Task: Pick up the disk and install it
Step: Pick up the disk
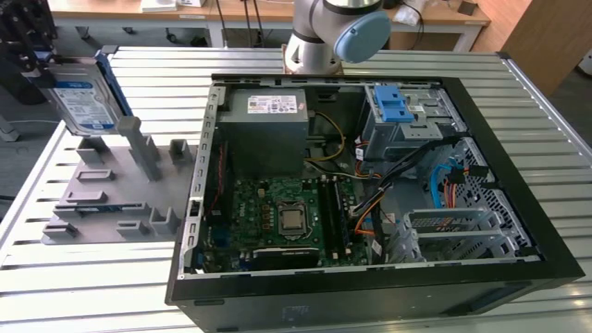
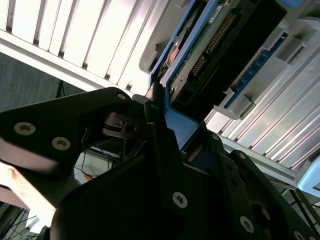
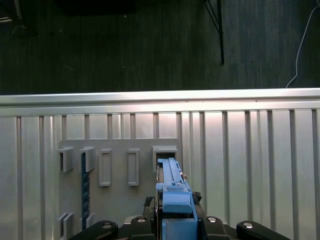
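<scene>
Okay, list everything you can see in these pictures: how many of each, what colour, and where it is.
disk: one, silver with a blue bracket, upright at the fixture's far end, at the exterior view's left
fixture: one, grey, slotted, on the table beside the case
computer case: one, black, open, lying mid-table
power supply: one, grey with a white sticker, inside the case
drive cage: one, grey with one blue latch, inside the case, towards the exterior view's right
motherboard: one, green, on the case floor
table: one, silver slats, under everything
arm: one, grey with a blue cap, behind the case
jaws: one pair, black, closed on the disk's blue bracket
</scene>
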### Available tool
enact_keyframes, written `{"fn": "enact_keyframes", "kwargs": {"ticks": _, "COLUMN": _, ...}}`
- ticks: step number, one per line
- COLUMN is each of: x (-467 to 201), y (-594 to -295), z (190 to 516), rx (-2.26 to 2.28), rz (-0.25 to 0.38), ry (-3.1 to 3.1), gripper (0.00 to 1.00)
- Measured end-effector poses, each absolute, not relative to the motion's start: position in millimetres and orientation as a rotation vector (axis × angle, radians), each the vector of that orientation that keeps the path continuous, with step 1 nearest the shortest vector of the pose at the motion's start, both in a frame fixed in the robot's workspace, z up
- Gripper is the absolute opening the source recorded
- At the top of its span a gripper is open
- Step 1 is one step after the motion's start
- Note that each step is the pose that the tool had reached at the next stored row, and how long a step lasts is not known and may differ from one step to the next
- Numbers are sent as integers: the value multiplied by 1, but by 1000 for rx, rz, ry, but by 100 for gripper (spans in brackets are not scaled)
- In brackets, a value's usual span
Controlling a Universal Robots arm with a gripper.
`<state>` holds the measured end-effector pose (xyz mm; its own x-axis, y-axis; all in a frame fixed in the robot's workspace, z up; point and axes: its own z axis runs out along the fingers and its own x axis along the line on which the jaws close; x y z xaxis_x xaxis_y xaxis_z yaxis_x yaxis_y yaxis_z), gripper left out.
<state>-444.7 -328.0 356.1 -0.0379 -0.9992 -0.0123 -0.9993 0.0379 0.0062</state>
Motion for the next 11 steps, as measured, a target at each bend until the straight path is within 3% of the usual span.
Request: {"fn": "enact_keyframes", "kwargs": {"ticks": 11, "x": -445, "y": -328, "z": 362, "rx": -2176, "rz": 20, "ry": 2260, "gripper": 36}}
